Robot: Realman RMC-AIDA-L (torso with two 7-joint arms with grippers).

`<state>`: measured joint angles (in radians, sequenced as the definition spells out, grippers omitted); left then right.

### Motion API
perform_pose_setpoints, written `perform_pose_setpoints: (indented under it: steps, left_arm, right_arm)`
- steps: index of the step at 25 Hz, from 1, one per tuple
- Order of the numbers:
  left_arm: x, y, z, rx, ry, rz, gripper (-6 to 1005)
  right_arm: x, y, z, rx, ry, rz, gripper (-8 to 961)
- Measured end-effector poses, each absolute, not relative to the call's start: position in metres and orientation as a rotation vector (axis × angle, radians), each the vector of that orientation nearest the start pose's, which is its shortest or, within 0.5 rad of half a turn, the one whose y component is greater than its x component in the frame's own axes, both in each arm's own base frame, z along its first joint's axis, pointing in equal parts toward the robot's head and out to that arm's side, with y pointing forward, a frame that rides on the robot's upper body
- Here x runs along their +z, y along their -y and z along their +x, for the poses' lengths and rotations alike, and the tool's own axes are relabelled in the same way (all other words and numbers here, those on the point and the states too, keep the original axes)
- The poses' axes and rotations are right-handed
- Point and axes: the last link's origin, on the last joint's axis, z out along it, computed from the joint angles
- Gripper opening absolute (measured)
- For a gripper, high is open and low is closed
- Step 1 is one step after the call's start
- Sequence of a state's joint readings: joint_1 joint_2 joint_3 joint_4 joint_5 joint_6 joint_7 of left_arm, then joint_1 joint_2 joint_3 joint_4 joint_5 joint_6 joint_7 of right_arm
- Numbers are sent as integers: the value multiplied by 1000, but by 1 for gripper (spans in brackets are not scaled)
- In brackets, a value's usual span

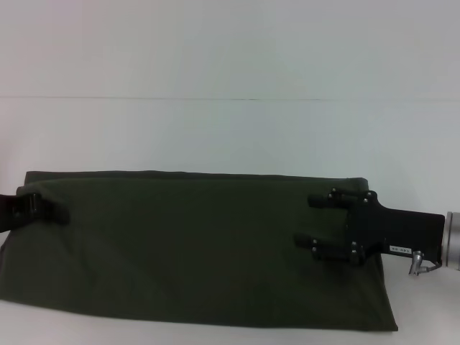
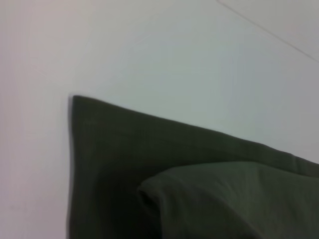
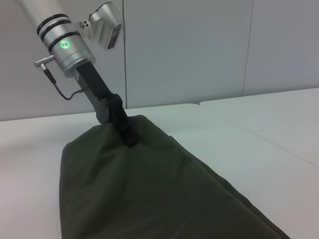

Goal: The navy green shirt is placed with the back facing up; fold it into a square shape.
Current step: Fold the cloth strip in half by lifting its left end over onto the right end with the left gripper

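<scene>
Shirt: one navy green shirt (image 1: 194,251) lay as a long band across the lower frame on the white counter (image 1: 230,136).
Left hand (image 1: 44,207): lower left, clenched on the shirt's edge.
Right hand (image 1: 310,221): lower right, fingers spread above the cloth.

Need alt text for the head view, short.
A dark green shirt, folded into a wide band, lies across a white table. The right hand reaches in over the shirt's right end with its fingers open, and the left hand sits on the shirt's left edge.
</scene>
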<state>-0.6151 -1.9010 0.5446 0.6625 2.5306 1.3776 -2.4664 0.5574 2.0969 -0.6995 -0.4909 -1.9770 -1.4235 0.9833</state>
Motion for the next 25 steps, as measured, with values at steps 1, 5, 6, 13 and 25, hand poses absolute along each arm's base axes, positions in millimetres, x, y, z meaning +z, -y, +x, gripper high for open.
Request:
perform_pose_setpoints:
  steps: [1,5,6,13,25]
  left_arm:
    - [78,-362,-342,-196,1857,-1974,230]
    - [80,-364,-339,-189,1846,-1983,229]
    - [81,-364,-339,-186,1845,-1982,229]
    - [90,-364,-344,-187,1848,-1955,228]
    - [89,-375,-330,-234,1954,-1870,227]
  right_arm:
    - [-37,-330,267,617,-266,-2712,765]
    - [-37,-330,267,617,-265,-2712,765]
    - [-37,-330,267,618,-265,-2712,765]
    - [-37,-331,266,619,-262,-2712,765]
    - [-35,-327,272,631,-294,-2686,765]
